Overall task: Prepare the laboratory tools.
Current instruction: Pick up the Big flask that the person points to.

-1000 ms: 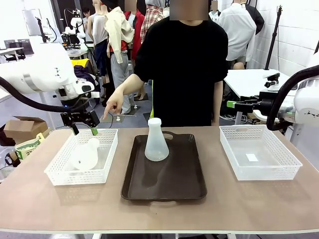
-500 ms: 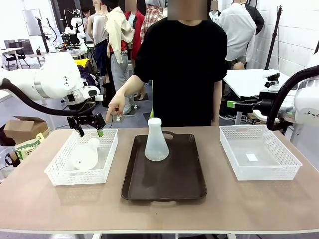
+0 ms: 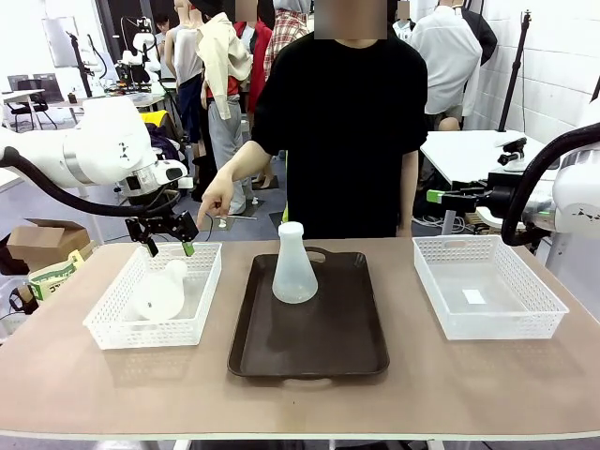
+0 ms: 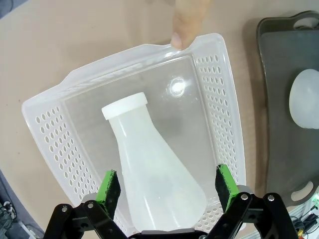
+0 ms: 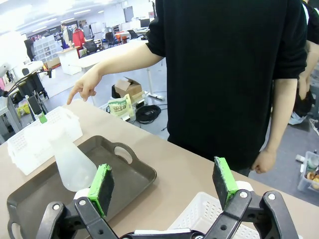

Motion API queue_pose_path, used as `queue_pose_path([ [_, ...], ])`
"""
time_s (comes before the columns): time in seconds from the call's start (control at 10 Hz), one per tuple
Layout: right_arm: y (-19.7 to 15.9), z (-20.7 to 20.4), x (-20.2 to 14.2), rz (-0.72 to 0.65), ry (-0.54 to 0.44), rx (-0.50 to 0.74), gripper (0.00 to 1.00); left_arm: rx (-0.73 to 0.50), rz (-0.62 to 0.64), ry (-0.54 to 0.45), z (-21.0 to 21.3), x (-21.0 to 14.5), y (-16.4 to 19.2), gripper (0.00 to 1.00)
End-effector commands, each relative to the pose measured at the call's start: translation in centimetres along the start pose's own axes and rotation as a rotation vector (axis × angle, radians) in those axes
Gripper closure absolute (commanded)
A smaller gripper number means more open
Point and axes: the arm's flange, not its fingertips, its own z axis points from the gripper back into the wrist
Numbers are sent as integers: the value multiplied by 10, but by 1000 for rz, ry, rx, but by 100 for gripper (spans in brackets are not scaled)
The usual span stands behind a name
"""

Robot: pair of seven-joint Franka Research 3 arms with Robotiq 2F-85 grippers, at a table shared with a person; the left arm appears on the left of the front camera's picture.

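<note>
One frosted-white flask [image 3: 160, 292] lies on its side in the left white basket [image 3: 108, 323]; the left wrist view shows this flask [image 4: 152, 169] from above, its capped neck pointing to the basket's far wall. My left gripper [image 3: 167, 238] hangs open above the basket's far end, its green pads [image 4: 110, 186] spread either side of the flask's base. A second flask [image 3: 293, 265] stands upright on the dark brown tray [image 3: 309, 342], also seen as flask [image 5: 71, 160] on the tray [image 5: 30, 196]. My right gripper [image 5: 164, 186] is open and holds nothing.
A person in black stands across the table, one finger [image 3: 205, 214] pointing down at the left basket's far rim, fingertip [image 4: 185, 22] just above the rim. An empty white basket [image 3: 487, 292] sits at the right. Bare table lies along the front edge.
My left gripper has shifted right and slightly down over the basket's far end since a second ago, then held still. The person's pointing hand stays in place.
</note>
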Motion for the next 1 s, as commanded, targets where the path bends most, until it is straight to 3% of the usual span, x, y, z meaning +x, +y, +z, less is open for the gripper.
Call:
queue_pose_path([
  [0.0, 0, 0, 0, 7, 10, 3, 0, 1, -9, 0, 0, 0, 1, 0],
  [0.2, 0, 0, 0, 7, 10, 3, 0, 0, 0, 0, 0, 0, 0, 0],
  [0.3, 0, 0, 0, 7, 10, 3, 0, 55, 78, 3, -2, 0, 4, 0],
  [0.6, 0, 0, 0, 7, 10, 3, 0, 137, 129, 92, -10, 9, 9, 0],
  [0.9, 0, 0, 0, 7, 10, 3, 0, 97, 182, 125, -31, 21, 10, 0],
])
